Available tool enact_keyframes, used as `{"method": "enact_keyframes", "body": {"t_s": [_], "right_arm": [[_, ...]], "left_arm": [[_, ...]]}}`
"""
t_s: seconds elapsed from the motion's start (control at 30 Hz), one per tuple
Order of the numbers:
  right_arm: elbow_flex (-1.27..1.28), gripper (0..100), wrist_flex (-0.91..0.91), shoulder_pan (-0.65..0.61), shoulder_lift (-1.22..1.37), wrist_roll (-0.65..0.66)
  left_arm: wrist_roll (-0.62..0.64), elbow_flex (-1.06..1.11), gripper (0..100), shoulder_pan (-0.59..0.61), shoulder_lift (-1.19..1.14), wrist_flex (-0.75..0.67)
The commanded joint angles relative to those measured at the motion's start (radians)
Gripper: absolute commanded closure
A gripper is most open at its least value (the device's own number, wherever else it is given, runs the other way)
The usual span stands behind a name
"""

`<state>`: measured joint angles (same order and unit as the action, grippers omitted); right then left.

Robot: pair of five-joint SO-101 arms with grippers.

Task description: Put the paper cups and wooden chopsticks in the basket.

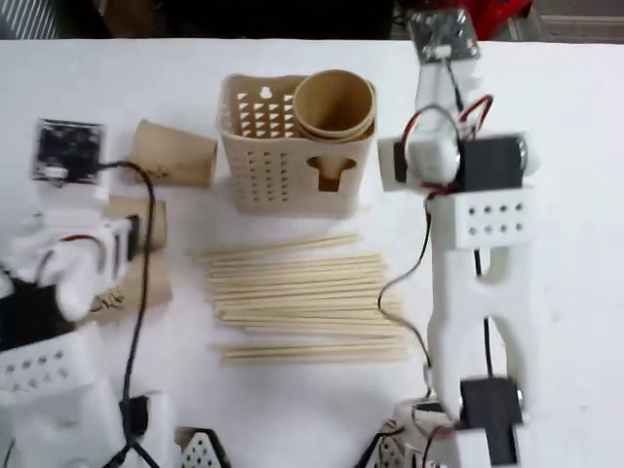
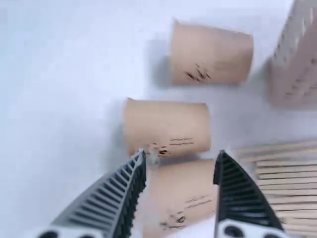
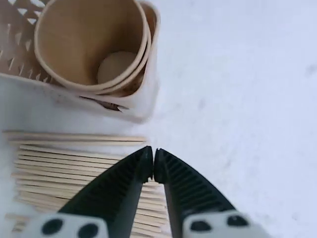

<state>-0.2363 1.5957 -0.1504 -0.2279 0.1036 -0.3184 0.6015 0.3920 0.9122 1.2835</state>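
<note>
A beige slotted basket [image 1: 263, 166] stands at the back middle of the table with nested paper cups [image 1: 334, 102] upright in its right half. Three more paper cups lie on their sides to its left: one [image 2: 210, 53] nearest the basket, a second [image 2: 166, 126] beside it, and a third [image 2: 183, 198]. My left gripper [image 2: 181, 158] is open, hovering over the second and third cups. Wooden chopsticks [image 1: 302, 297] lie piled in front of the basket. My right gripper [image 3: 151, 159] is shut and empty above the right end of the chopsticks [image 3: 74, 168].
The left arm [image 1: 58, 283] covers part of the two nearer lying cups in the high view. The right arm [image 1: 483, 253] stretches along the table right of the chopsticks. Bare white table [image 1: 575, 146] lies to the far right.
</note>
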Motion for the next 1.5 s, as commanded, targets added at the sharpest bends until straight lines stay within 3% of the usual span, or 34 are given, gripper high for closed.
{"method": "enact_keyframes", "body": {"t_s": [0.0, 0.13, 0.3, 0.43, 0.73, 1.07, 1.3, 1.47], "right_arm": [[0.334, 98.1, -0.183, 0.010, -0.193, 0.068], [0.758, 98.1, -0.407, 0.010, -0.395, 0.164], [1.134, 98.1, -0.565, 0.010, -0.605, 0.272], [1.297, 98.1, -0.595, 0.010, -0.737, 0.324], [1.502, 98.1, -0.595, 0.012, -0.952, 0.333], [1.671, 98.1, -0.587, 0.019, -1.277, 0.328], [1.765, 98.1, -0.464, 0.019, -1.575, 0.334], [1.769, 98.1, -0.460, 0.019, -1.558, 0.334]], "left_arm": [[-0.041, -0.279, 72, 0.101, -0.059, 0.235], [-0.068, -0.333, 69, 0.156, -0.223, 0.328], [-0.071, -0.330, 69, 0.257, -0.429, 0.325], [-0.089, -0.328, 69, 0.317, -0.539, 0.281], [-0.107, -0.189, 67, 0.312, -0.673, 0.152], [-0.097, -0.095, 67, 0.171, -0.713, 0.081], [0.008, -0.144, 67, 0.016, -0.713, 0.110], [0.098, -0.210, 67, -0.102, -0.713, 0.135]]}}
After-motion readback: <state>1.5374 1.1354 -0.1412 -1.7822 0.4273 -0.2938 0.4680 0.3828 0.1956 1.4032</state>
